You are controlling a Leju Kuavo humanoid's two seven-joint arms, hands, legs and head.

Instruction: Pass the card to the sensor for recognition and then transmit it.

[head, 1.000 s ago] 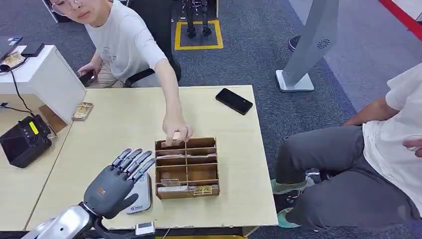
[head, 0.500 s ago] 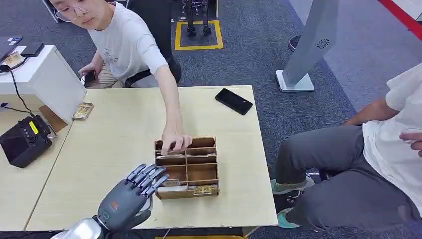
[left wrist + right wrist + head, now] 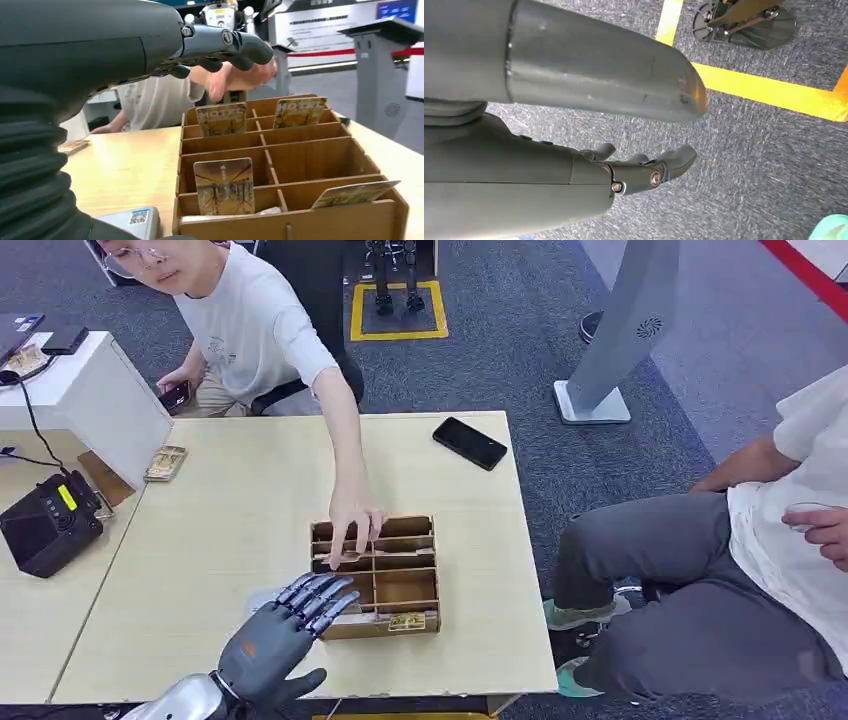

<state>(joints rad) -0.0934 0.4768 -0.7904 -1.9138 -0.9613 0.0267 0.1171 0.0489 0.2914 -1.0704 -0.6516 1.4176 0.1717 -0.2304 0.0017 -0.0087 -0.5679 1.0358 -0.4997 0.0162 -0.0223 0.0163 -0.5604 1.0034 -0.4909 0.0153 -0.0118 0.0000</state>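
Several cards stand in the divider box (image 3: 375,575) near the table's front edge. Left hand (image 3: 285,635), fingers spread and empty, should descend squarely over the front-left card (image 3: 224,186), avoiding the person's hand (image 3: 355,520).

One wooden card box (image 3: 423,530) with ten compartments, in two columns of five; four cards standing or leaning in it in the left wrist view: one (image 3: 223,185) upright at the near left, one (image 3: 354,194) tilted at the near right, two (image 3: 221,119) (image 3: 299,111) in the far rows; two people (image 3: 255,325) (image 3: 780,540); one black phone (image 3: 470,443) on the table (image 3: 230,510); two robot hands, left (image 3: 275,640), right (image 3: 639,172)
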